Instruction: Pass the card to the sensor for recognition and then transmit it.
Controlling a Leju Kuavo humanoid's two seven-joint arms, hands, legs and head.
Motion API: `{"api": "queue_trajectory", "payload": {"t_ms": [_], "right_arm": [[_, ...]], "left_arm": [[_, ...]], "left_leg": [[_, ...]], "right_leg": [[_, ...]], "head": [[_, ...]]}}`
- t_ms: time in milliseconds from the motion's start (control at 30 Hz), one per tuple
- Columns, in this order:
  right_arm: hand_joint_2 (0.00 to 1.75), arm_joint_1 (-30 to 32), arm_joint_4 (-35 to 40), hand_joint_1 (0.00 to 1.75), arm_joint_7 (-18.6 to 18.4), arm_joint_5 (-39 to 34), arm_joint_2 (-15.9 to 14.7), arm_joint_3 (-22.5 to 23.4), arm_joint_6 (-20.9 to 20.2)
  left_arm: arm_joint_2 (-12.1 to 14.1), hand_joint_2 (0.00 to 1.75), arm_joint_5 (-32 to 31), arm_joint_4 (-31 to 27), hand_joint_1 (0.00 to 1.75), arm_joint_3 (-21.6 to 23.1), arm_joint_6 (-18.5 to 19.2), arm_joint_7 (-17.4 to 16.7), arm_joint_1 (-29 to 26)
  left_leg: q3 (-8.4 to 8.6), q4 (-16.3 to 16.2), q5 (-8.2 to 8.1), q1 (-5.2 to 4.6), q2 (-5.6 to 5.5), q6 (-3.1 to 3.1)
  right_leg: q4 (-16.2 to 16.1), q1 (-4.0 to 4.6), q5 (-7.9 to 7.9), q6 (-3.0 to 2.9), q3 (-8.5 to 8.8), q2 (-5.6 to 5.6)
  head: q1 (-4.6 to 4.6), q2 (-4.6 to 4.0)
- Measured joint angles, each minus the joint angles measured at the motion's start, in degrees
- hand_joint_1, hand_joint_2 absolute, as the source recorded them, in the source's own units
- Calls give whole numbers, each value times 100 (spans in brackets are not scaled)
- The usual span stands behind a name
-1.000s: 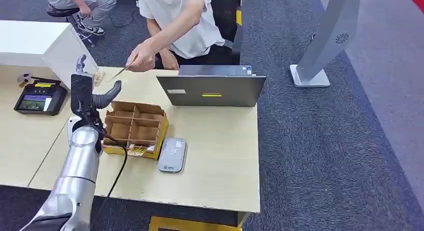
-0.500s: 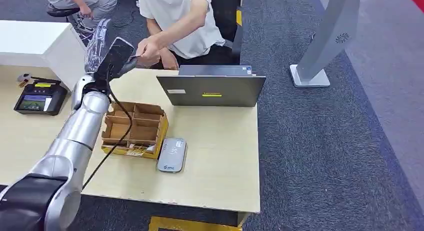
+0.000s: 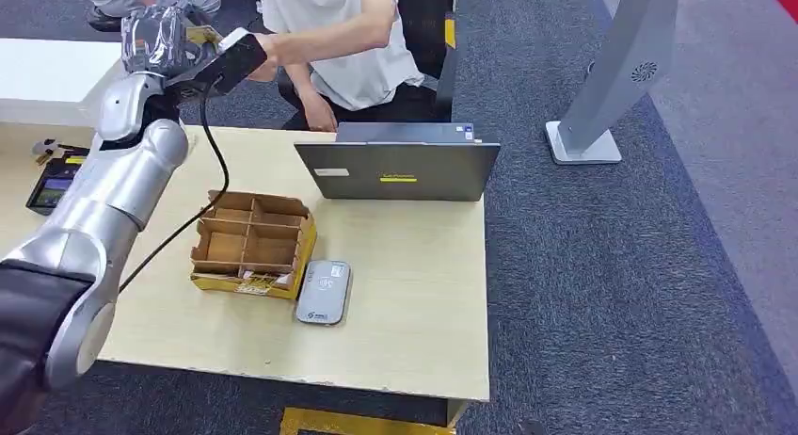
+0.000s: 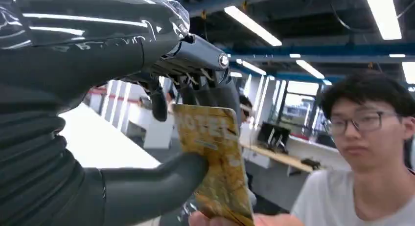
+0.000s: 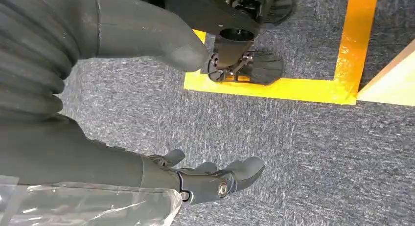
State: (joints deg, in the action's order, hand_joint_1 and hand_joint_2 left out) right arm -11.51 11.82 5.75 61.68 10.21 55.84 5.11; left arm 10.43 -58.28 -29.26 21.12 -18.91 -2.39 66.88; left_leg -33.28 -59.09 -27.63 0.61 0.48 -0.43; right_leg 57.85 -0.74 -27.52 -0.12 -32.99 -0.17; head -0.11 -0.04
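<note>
Now left hand (image 4: 161,152) pinches yellow, worn card (image 4: 215,167); right hand (image 5: 210,179) slack, empty.

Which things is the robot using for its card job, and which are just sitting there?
For the job:
- yellow printed card, pinched in the left hand
- grey flat card sensor on the table
- person's hand at the card's end

Just lying about:
- brown cardboard divider box
- grey laptop
- black payment terminal

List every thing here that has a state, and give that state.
card: pinched by the left hand, a person's fingers on one end
left hand: raised, holding the card
right hand: hanging over the carpet, fingers apart, holding nothing
laptop: lid open
divided box: compartments look empty
</note>
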Motion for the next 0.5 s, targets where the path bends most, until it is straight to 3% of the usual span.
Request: {"api": "queue_trajectory", "payload": {"t_ms": [200, 500], "right_arm": [[175, -13, 0, 0, -65, 0, 0, -44, 4], [175, -12, 0, 0, -72, 0, 0, -90, 2]], "left_arm": [[81, 175, -295, 244, 175, 168, -188, -120, 217], [120, 175, -323, 400, 175, 210, -159, -144, 274]], "left_leg": [[-1, 0, 0, 0, -1, 0], [0, -1, 2, -1, -1, 2]], "right_leg": [[0, 0, 0, 0, 1, -1], [0, 0, 0, 0, 1, -1]], "head": [[0, 0], [-2, 0]]}}
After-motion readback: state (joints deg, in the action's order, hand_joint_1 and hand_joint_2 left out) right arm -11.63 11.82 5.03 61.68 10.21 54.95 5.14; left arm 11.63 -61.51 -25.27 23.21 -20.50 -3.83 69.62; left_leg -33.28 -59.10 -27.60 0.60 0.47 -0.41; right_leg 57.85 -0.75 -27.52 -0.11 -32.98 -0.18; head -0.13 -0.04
